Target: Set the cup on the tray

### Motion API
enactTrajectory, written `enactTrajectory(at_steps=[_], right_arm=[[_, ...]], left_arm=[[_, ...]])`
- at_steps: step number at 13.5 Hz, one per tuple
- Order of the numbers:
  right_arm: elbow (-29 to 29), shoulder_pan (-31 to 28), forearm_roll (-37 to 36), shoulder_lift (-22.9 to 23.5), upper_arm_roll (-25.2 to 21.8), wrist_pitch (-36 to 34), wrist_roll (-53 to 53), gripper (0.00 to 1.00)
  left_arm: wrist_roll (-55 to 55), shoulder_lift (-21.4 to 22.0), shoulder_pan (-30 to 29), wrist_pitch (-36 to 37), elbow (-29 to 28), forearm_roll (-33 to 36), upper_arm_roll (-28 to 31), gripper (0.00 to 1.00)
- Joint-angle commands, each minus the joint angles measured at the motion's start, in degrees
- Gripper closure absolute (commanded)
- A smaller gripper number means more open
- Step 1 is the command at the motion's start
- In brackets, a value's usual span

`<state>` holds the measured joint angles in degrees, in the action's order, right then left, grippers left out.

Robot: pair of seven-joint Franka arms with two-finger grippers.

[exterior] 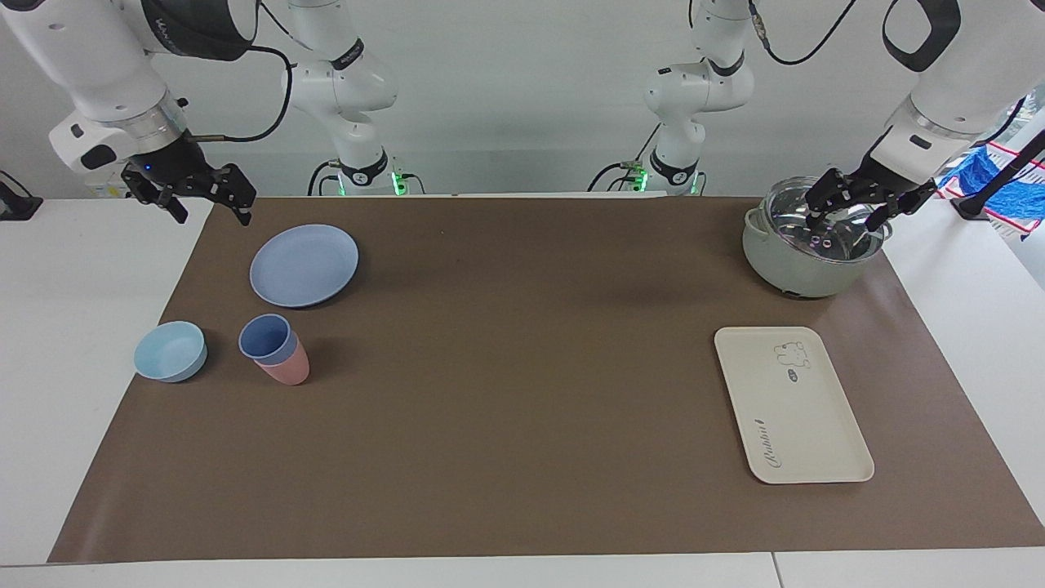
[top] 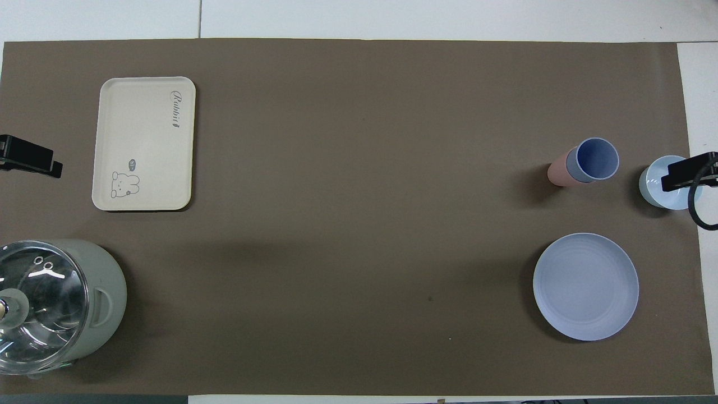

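Cup: your periwinkle cup (exterior: pixel 265 337) sits nested in the pink tumbler (exterior: pixel 286 369), lower left of the facing view; smooth tapered plastic.
Risk: lift it and the pink one may ride along, or the pair tips.
Tray: cream tray (exterior: pixel 816 433), lower right, flat, rounded corners, well apart from the cup.
Right gripper: right gripper (exterior: pixel 189 194), upper left, fingers spread, empty.
Left gripper: left gripper (exterior: pixel 857 204), spread over the glass-lidded pot (exterior: pixel 788 261), waiting.
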<state>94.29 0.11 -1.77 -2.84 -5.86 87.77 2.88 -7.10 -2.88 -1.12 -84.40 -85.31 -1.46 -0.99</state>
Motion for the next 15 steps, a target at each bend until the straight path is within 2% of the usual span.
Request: enactTrajectory(at_steps=[1, 7, 9, 10, 13, 15], right_arm=[[-0.34, -0.37, 0.89, 0.2, 1.38, 0.47, 0.9, 0.0], [-1.04, -0.63, 0.89, 0.9, 0.85, 5.38, 0.99, 0.0], [-3.04, -0.55, 1.33, 3.18, 1.02, 5.83, -1.37, 0.0], [-7.67, -0.89, 3.33, 7.02, 0.85, 4.26, -2.09, 0.0], [-27.17, -5.19, 10.09, 22.83, 1.02, -5.39, -5.23, 0.0], [-32.04, -6.52, 11.61, 28.39, 1.46, -5.86, -8.59, 0.0]], left_arm=[[0.16, 0.77, -0.02, 0.9, -0.38, 0.67, 0.02, 0.0], [0.16, 0.77, -0.02, 0.9, -0.38, 0.67, 0.11, 0.0], [0.16, 0.77, -0.02, 0.9, -0.38, 0.67, 0.02, 0.0], [0.16, 0.77, -0.02, 0.9, -0.38, 0.67, 0.11, 0.0], [0.16, 0.77, -0.02, 0.9, -0.38, 0.67, 0.02, 0.0], [0.16, 0.77, -0.02, 0.9, -0.38, 0.67, 0.02, 0.0]])
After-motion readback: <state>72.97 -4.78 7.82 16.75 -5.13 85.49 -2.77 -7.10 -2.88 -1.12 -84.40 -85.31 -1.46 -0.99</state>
